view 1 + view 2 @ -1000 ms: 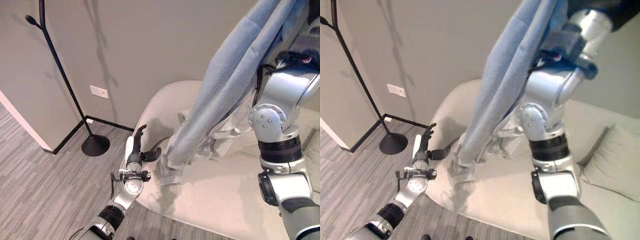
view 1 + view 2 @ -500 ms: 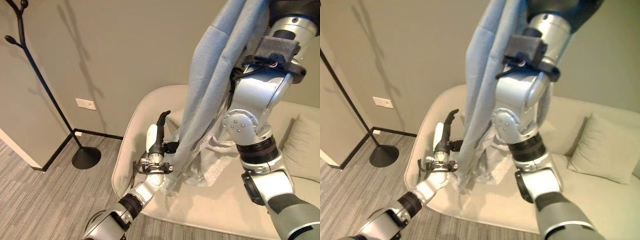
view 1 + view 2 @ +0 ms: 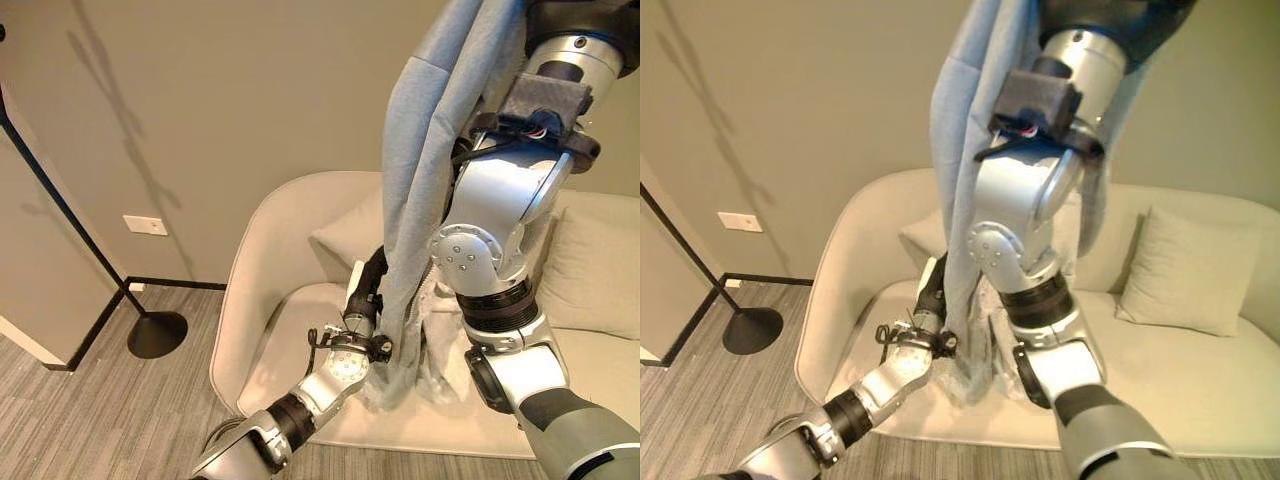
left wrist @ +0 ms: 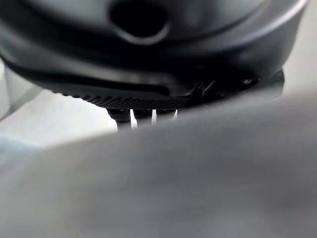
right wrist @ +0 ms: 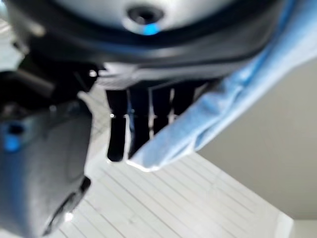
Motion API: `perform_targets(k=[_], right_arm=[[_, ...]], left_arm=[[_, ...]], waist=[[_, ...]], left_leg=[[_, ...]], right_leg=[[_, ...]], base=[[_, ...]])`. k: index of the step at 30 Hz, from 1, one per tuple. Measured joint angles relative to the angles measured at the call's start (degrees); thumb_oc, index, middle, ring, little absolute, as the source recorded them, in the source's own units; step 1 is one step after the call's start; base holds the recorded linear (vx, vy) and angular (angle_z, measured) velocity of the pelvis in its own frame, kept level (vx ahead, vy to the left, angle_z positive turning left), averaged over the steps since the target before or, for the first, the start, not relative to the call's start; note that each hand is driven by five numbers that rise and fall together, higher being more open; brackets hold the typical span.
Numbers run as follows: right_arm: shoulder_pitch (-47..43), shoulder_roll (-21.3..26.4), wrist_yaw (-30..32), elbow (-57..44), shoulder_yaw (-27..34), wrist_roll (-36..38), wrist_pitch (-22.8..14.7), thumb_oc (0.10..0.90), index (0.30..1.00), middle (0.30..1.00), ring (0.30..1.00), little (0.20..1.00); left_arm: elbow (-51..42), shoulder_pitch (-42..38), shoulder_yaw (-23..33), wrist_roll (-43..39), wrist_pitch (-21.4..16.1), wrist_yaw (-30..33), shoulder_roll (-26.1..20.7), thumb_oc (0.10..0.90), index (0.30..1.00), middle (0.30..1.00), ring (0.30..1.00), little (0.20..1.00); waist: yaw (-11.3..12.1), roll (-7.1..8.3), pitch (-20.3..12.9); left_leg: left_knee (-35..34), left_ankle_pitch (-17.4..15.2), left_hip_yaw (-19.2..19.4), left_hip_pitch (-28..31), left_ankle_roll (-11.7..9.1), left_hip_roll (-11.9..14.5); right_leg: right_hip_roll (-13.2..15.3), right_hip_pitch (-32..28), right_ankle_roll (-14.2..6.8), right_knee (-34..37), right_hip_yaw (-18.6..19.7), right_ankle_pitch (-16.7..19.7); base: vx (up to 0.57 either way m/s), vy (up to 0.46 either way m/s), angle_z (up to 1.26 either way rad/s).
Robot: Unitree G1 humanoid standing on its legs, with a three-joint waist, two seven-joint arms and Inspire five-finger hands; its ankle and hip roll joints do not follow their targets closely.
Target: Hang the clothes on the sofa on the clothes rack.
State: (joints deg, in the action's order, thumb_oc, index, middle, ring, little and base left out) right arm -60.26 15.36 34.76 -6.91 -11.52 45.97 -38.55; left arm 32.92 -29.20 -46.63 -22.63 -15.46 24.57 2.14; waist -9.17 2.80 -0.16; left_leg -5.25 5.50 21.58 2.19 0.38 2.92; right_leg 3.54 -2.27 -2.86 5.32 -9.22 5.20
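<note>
A long blue-grey garment [image 3: 430,130] hangs down from my raised right arm, its lower end [image 3: 965,360] reaching the sofa seat. In the right wrist view my right hand [image 5: 141,124] has the blue cloth [image 5: 198,119] running over its dark fingers. My left hand [image 3: 362,295] is raised in front of the sofa with straight fingers against the hanging cloth, the fingertips partly behind it. Grey cloth [image 4: 198,178] lies close before the hand in the left wrist view. The black clothes rack [image 3: 60,215] stands on the left by the wall, its round base [image 3: 157,335] on the floor.
The cream sofa [image 3: 265,270] curves round in front of me, with a pillow [image 3: 1190,270] at the right and another [image 3: 345,235] behind the garment. The garment's pale crumpled lower part lies on the seat. A white wall corner [image 3: 40,300] juts out beside the rack.
The camera has swung right, so the rack sits further left. My left hand has come from the sofa's edge up to the hanging garment and now touches it.
</note>
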Motion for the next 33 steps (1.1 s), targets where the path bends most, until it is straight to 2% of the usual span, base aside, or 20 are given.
perform_targets(k=[3, 6, 10, 16, 19, 23, 26, 28, 29, 32, 33], right_arm=[[0.03, 0.01, 0.62, 2.16, 2.08, 0.25, 0.32, 0.4, 0.3, 0.3, 0.3, 0.3], [1.22, 2.2, 0.56, 2.08, 2.56, 0.27, 0.65, 0.4, 0.3, 0.3, 0.3, 0.3], [2.11, 2.51, 1.0, 2.11, 5.64, 0.34, 1.0, 0.4, 0.3, 0.3, 0.3, 0.3], [2.2, 6.91, 1.53, 2.2, 6.61, 0.32, 1.82, 0.4, 0.3, 0.3, 0.3, 0.3], [2.71, 9.14, 0.57, 2.09, 6.75, 0.32, 2.28, 0.4, 0.3, 0.3, 0.3, 0.3], [8.02, 11.04, -3.26, 1.12, 6.96, 0.38, 3.38, 0.4, 0.3, 0.3, 0.3, 0.3], [14.87, 11.13, -6.87, -1.96, 7.06, 0.63, 4.37, 0.4, 0.3, 0.3, 0.3, 0.3], [21.22, 10.94, -9.95, -3.37, 6.94, 1.92, 5.11, 0.4, 0.3, 0.3, 0.3, 0.3], [27.62, 10.1, -12.4, -6.41, 6.73, 2.76, 6.03, 0.4, 0.3, 0.3, 0.3, 0.3], [38.48, 8.64, -17.48, -10.3, 4.74, 3.9, 8.5, 0.4, 0.3, 0.3, 0.3, 0.3], [38.04, 9.07, -17.59, -9.01, 4.85, 4.66, 9.15, 0.4, 0.3, 0.3, 0.3, 0.3]], left_arm=[[-0.12, 0.0, -0.41, -2.27, 0.24, -3.57, -0.27, 0.4, 0.3, 0.3, 0.3, 0.3], [-2.07, 0.69, 0.3, -5.74, 0.99, -4.93, -2.85, 0.4, 0.3, 0.3, 0.3, 0.3], [-4.9, 2.13, 3.97, -10.5, 1.94, -5.29, -6.37, 0.4, 0.3, 0.3, 0.3, 0.3], [-11.87, 4.83, 5.13, -10.99, 2.22, -6.38, -10.08, 0.4, 0.3, 0.3, 0.3, 0.3], [-16.99, 7.0, 11.43, -10.31, 2.83, -6.27, -12.43, 0.4, 0.3, 0.3, 0.3, 0.3], [-22.35, 8.77, 20.05, -8.06, 3.07, -4.6, -14.61, 0.4, 0.3, 0.3, 0.3, 0.3], [-27.51, 11.01, 27.91, -4.85, 2.91, -1.84, -15.24, 0.4, 0.3, 0.3, 0.3, 0.3], [-30.53, 11.34, 34.65, -2.28, 2.84, 1.11, -16.2, 0.4, 0.3, 0.3, 0.3, 0.3], [-34.22, 12.05, 40.11, 0.49, 2.74, 2.81, -16.41, 0.4, 0.3, 0.3, 0.3, 0.3], [-43.49, 15.72, 48.52, 7.22, 2.66, 6.59, -17.69, 0.4, 0.3, 0.3, 0.3, 0.3], [-44.13, 15.71, 49.21, 9.5, 2.55, 7.87, -17.78, 0.4, 0.3, 0.3, 0.3, 0.3]], waist=[[1.32, 0.0, 0.0], [2.34, 0.01, 0.0], [3.18, -0.01, 0.02], [4.44, 0.13, 0.1], [4.94, 0.3, 0.21], [5.02, 0.93, 0.58], [4.96, 1.22, 0.82], [5.24, 1.19, 0.85], [5.36, 1.15, 0.9], [5.44, 1.25, 1.37], [5.55, 1.24, 1.38]], left_leg=[[0.0, 0.03, -0.39, -0.08, -0.03, -0.01], [-0.01, 0.15, -1.77, -0.05, -0.16, 0.02], [-0.01, 0.13, -2.19, -0.16, -0.16, 0.0], [0.0, 0.24, -3.3, -0.35, -0.29, 0.04], [0.0, 0.27, -3.29, -0.3, -0.34, 0.17], [-0.01, 0.29, -3.37, 0.03, -0.39, 0.28], [-0.04, 0.23, -3.29, 0.23, -0.48, 0.35], [-0.04, 0.16, -3.32, 0.24, -0.59, 0.4], [-0.01, 0.1, -3.36, 0.19, -0.78, 0.46], [0.02, 0.34, -3.11, 0.46, -1.45, 1.24], [0.0, 0.41, -3.11, 0.57, -1.81, 1.66]], right_leg=[[-0.03, -0.15, 0.06, 0.0, -0.36, 0.04], [-0.12, -0.83, 0.26, 0.0, -1.6, -0.27], [-0.13, -0.93, 0.28, 0.0, -1.86, -0.4], [-0.2, -1.28, 0.45, 0.0, -3.18, -0.85], [-0.34, -1.33, 0.54, 0.0, -3.19, -0.93], [-0.48, -1.71, 0.58, 0.01, -3.2, -1.04], [-0.53, -1.84, 0.63, 0.01, -3.15, -1.09], [-0.61, -1.9, 0.62, 0.01, -3.15, -1.16], [-0.69, -1.9, 0.57, 0.02, -3.18, -1.34], [-1.48, -2.03, 0.92, 0.02, -2.96, -1.61], [-1.86, -2.2, 1.17, 0.02, -2.99, -1.73]], base=[[-0.05, -0.051, 0.11], [-0.03, -0.035, 0.2], [-0.02, -0.038, 0.06], [-0.01, -0.043, 0.1], [-0.01, -0.062, -0.01], [-0.01, -0.05, 0.01], [0.0, -0.028, 0.0], [-0.01, -0.058, 0.03], [0.0, -0.101, 0.0], [-0.02, -0.12, -0.04], [-0.03, -0.092, -0.03]])
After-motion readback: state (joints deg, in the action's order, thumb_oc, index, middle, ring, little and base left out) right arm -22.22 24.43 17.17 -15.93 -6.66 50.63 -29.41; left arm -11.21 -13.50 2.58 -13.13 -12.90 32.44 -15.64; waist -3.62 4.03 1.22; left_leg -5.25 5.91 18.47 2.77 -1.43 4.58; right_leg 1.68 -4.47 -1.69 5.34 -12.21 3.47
